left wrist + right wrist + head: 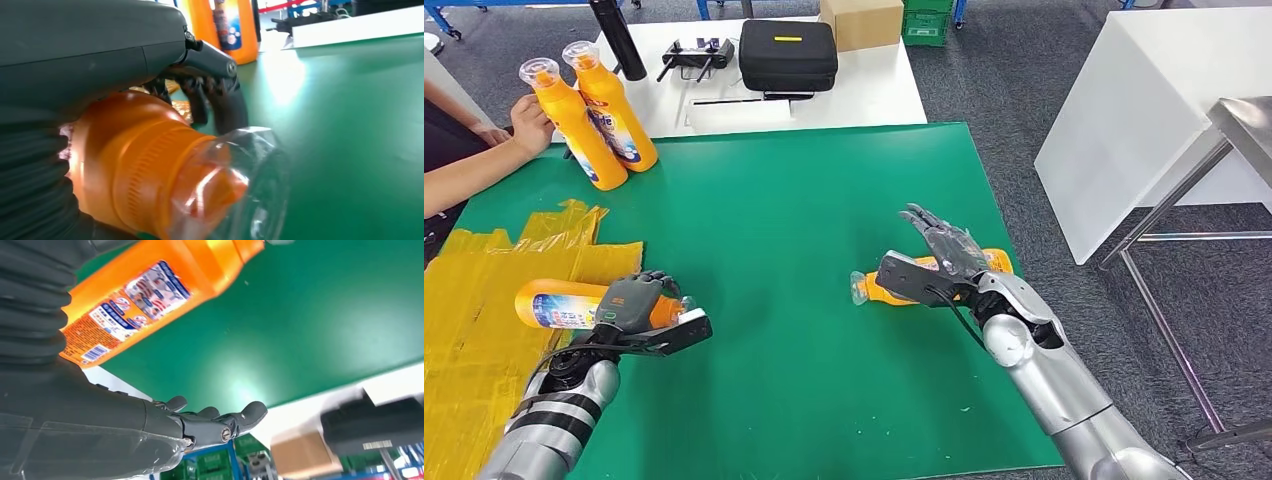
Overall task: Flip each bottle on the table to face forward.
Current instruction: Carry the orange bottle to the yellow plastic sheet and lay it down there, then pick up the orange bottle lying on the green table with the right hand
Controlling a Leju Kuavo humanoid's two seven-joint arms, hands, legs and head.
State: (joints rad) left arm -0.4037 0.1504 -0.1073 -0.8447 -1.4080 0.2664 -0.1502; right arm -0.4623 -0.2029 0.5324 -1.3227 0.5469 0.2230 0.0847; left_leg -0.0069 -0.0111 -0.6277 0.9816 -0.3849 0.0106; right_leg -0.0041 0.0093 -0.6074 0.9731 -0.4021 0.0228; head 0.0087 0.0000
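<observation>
A: What's around the mat (764,300)?

B: Landmark is the green mat. Far-left corner: two upright bottles (599,115), touching, with a person's hand (529,125) on the outer one. Yellow sheet (484,290) covers the mat's left edge. Beyond the far edge, a white table (864,90) with a black case (788,54), a cardboard box (861,20) and a dark cylinder (617,38). Right of the mat, off it, another white table (1144,110) and a metal frame (1169,215).

A: Hands?

B: Left hand (632,300) is clamped around a lying bottle (554,304) at the near-left, body over the yellow sheet, clear cap (235,185) pointing toward mat centre. Right hand (944,245) is over the right bottle (894,288), fingers (220,422) spread apart, holding nothing. That bottle lies flat near the mat's right edge, label (135,300) visible in the right wrist view.

A: Room?

B: Mat centre and near side are bare green. Right bottle sits close to the right edge. Can't tell whether the right hand touches it.
</observation>
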